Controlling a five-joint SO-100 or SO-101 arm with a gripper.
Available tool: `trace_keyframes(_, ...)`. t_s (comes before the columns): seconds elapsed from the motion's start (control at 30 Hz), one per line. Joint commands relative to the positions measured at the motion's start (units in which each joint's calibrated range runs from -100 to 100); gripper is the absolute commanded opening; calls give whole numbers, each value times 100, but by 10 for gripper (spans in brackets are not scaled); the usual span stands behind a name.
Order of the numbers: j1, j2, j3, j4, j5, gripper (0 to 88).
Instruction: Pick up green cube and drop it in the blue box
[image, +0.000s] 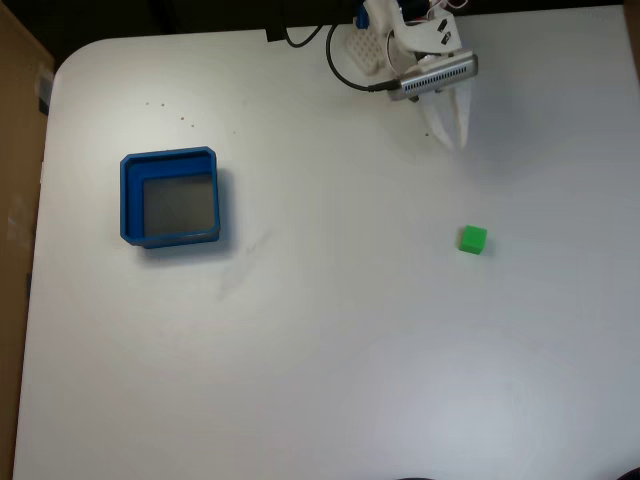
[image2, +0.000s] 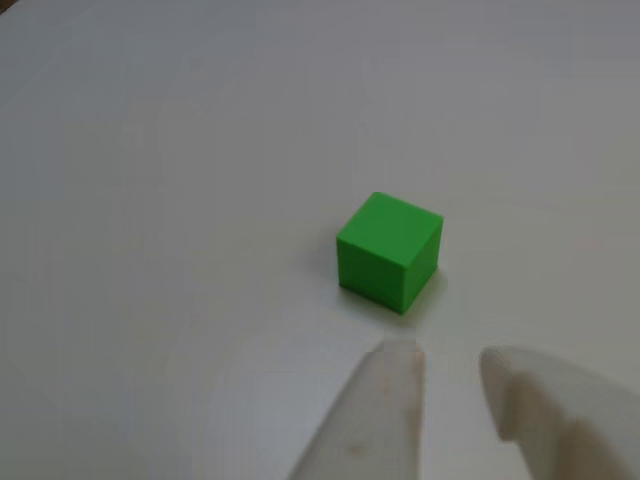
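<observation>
My gripper (image2: 450, 375) is hanging slightly parted, holding nothing, near the green cube (image2: 390, 252) on the table (image: 330, 350) — far from the blue box (image: 172, 197). That narrow gap is clear of the cube.

A white bench (image: 330, 350) with a rounded far-left corner carries faint grey scuffs near its middle (image: 245, 265) and a few tiny dark specks (image: 165, 110) at far left. Brown cardboard (image: 15, 200) runs along the left edge, beside the bench.
</observation>
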Motion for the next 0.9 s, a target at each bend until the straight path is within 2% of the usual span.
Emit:
trace_keyframes(0.0, -32, 228, -281, -145, -20, 23)
trace_keyframes(0.87, -54, 3597, -3551, -145, -20, 22)
